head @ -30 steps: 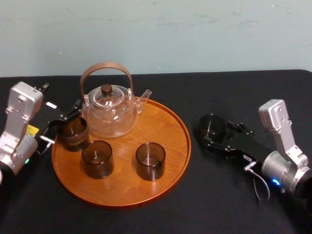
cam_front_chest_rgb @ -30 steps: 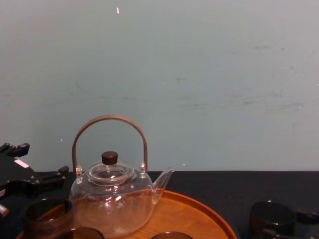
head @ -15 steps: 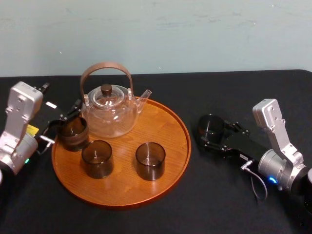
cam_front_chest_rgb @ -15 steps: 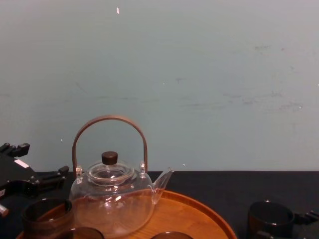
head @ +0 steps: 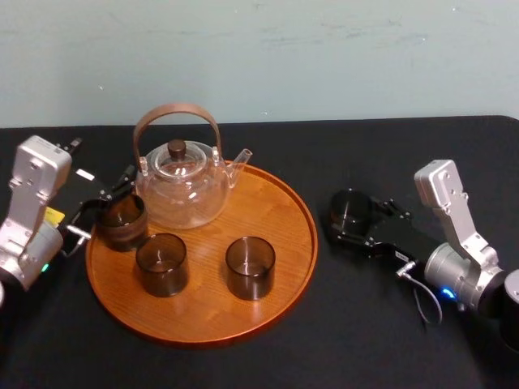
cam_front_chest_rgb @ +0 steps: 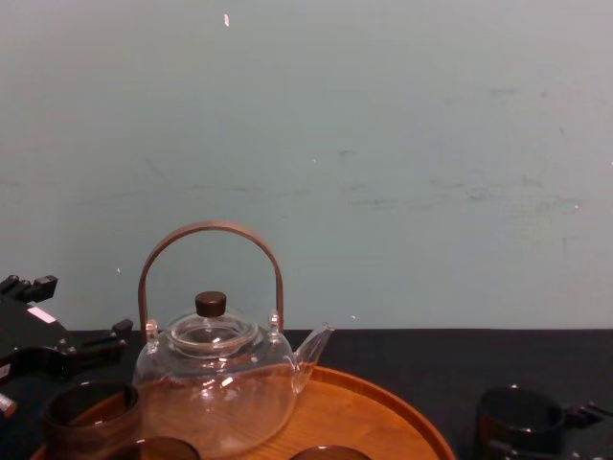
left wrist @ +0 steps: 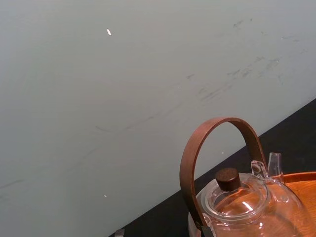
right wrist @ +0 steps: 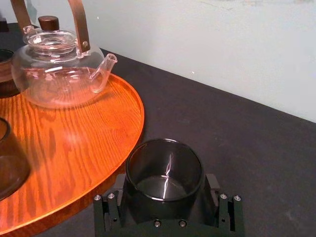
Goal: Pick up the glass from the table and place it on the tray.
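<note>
Three smoked glasses (head: 161,263) already stand on the round wooden tray (head: 276,227), along with a clear glass teapot (head: 182,185) with a bentwood handle. All three look empty. The teapot seems dry too, though a little clear liquid would be hard to make out.

One fourth glass (right wrist: 164,170) remains on the black table (head: 365,324), off the tray. It sits upright and empty between the fingers (right wrist: 212,190) of the right gripper (head: 349,223), which are still open at its two sides, low on the wall. It does not look lifted yet. The tray's rim lies just beside the gripper's left finger, and bare wood beyond that rim offers room.

By my reading the grasp is not made yet. Closing the fingers, the lift, the short carry over the rim and the release are what is left.

Over at the tray's left edge, the left gripper (head: 104,207) rests by the leftmost glass. It is open and grips nothing.
</note>
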{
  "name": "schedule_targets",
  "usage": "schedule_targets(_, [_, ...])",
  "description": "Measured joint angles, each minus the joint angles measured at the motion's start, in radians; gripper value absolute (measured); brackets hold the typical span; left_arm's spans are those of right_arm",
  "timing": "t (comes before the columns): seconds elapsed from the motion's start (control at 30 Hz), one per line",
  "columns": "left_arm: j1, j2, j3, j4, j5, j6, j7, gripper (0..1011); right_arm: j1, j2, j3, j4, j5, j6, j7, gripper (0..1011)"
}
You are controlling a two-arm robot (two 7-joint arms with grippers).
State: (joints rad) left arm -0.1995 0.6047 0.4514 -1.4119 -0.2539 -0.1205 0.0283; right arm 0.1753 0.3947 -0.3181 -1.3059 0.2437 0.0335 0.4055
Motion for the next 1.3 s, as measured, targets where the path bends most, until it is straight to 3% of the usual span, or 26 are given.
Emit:
schedule_targets(0.57, [0.0,0.0,0.0,0.0,0.0,0.0,0.0,1001,0.069,-0.042,-0.02,0.107,-0.015,-0.023,0.011,1003])
schedule_targets(0.93, [0.0,0.0,0.0,0.0,0.0,0.0,0.0,1001,0.067,-0.04,-0.02,0.102,-0.015,-0.023,0.01,1002])
schedule_targets(1.13, [0.0,0.0,0.0,0.0,0.0,0.0,0.0,1001,0.066,-0.039,-0.019,0.1,-0.014,-0.023,0.01,906])
schedule_targets(1.3, [0.0,0.0,0.0,0.0,0.0,0.0,0.0,1001,0.066,-0.039,-0.019,0.099,-0.014,-0.023,0.01,906])
